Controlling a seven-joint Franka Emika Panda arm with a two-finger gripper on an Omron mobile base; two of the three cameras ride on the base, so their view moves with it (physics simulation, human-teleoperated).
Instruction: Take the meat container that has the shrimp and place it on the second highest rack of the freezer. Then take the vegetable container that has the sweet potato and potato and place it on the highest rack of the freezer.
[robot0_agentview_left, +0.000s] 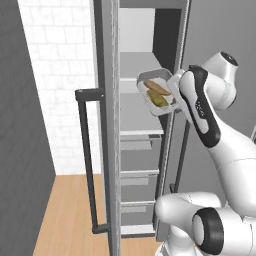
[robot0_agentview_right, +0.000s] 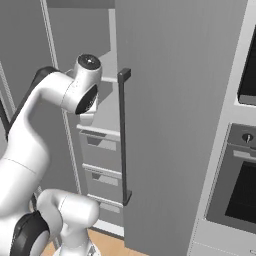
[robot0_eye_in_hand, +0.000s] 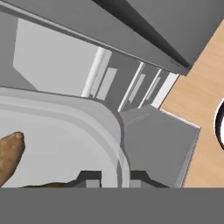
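While I held the vegetable container (robot0_agentview_left: 159, 94) by its rim, my gripper (robot0_eye_in_hand: 113, 178) pinched narrow on that edge, it sat tilted in the upper middle of the left base view, just at the open freezer (robot0_agentview_left: 142, 125) and level with the highest rack (robot0_agentview_left: 135, 64). I judged the second half under way, with setting down left. I counted one tray and two lumps, the sweet potato and potato (robot0_agentview_left: 158, 94).
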